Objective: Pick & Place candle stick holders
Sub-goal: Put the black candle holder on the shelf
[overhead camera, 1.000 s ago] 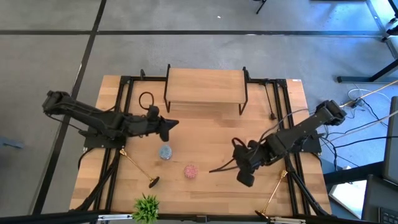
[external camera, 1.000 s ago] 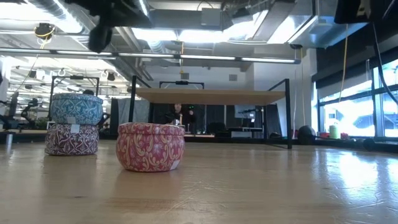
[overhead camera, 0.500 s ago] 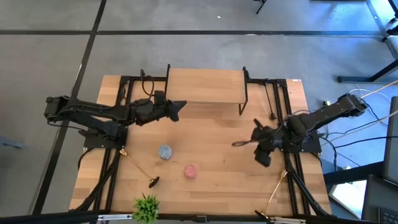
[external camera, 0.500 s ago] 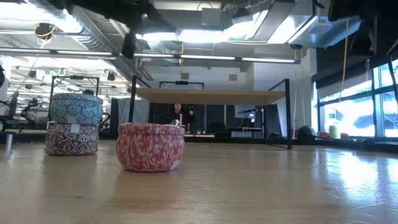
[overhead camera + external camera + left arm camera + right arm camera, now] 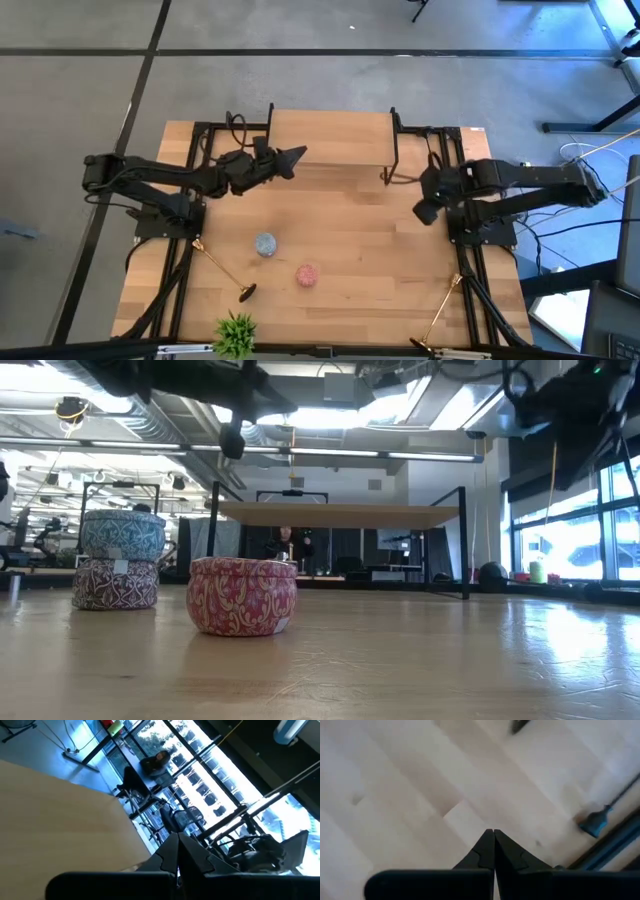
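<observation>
From above, the wooden table (image 5: 350,250) fills the middle of the frame, with a small raised shelf (image 5: 330,138) at its upper edge. The left gripper (image 5: 296,156) sits at the upper left of the table, just in front of the shelf's left corner, holding nothing. The right gripper (image 5: 427,198) is at the upper right, beside the shelf's right leg, also empty. One gold candle holder (image 5: 220,264) lies flat in the lower left part of the table, its dark round base (image 5: 246,292) toward the bottom edge. A second gold candle holder (image 5: 442,312) lies along the lower right edge. Between them stand a blue tin (image 5: 265,244) and a pink tin (image 5: 306,274), with a small green plant (image 5: 236,334) at the bottom edge.

At table height, the pink tin (image 5: 242,595) stands left of centre, and the blue tin (image 5: 122,534) rests on a purple tin (image 5: 115,583) at far left.

In the left wrist view, the two dark fingers (image 5: 195,856) meet at their tips, closed on nothing.

In the right wrist view, the fingers (image 5: 505,852) are likewise pressed together over bare wood.
</observation>
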### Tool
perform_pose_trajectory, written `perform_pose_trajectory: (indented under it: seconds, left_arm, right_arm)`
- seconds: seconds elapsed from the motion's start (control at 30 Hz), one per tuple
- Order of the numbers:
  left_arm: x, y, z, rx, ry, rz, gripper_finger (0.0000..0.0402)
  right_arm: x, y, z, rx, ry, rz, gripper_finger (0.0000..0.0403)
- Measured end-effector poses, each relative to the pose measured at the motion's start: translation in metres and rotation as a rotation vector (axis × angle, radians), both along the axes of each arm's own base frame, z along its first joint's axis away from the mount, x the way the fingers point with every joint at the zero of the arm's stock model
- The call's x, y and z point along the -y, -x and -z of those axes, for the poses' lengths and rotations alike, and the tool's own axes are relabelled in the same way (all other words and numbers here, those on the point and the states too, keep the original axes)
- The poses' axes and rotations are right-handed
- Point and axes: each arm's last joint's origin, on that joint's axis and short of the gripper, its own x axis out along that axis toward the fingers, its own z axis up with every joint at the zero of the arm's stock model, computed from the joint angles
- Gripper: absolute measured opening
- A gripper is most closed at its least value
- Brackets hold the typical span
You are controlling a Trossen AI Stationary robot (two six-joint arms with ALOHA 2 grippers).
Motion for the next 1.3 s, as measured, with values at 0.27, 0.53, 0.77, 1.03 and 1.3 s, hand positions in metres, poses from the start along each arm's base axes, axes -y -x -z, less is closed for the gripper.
perform_pose_trajectory:
  seconds: [0.27,0.53,0.77,1.03,1.3]
  left_arm:
    - [-0.008,0.001,-0.001,0.015,0.006,0.039,0.0001]
    - [-0.011,0.003,-0.010,0.073,-0.050,0.273,0.0001]
    - [-0.002,0.024,-0.034,0.071,-0.241,0.368,0.0001]
    - [0.003,0.045,-0.045,0.014,-0.325,0.368,0.0001]
    - [0.004,0.048,-0.046,-0.013,-0.371,0.374,0.0001]
  right_arm:
    - [0.014,0.007,0.003,0.056,-0.055,-0.033,0.0000]
    - [0.022,0.025,0.002,0.021,-0.125,0.055,0.0000]
    - [0.032,0.028,0.002,0.025,-0.046,0.354,0.0000]
    - [0.054,0.013,0.011,-0.026,0.025,0.529,0.0007]
    - [0.090,0.003,0.036,-0.233,0.000,0.692,0.0104]
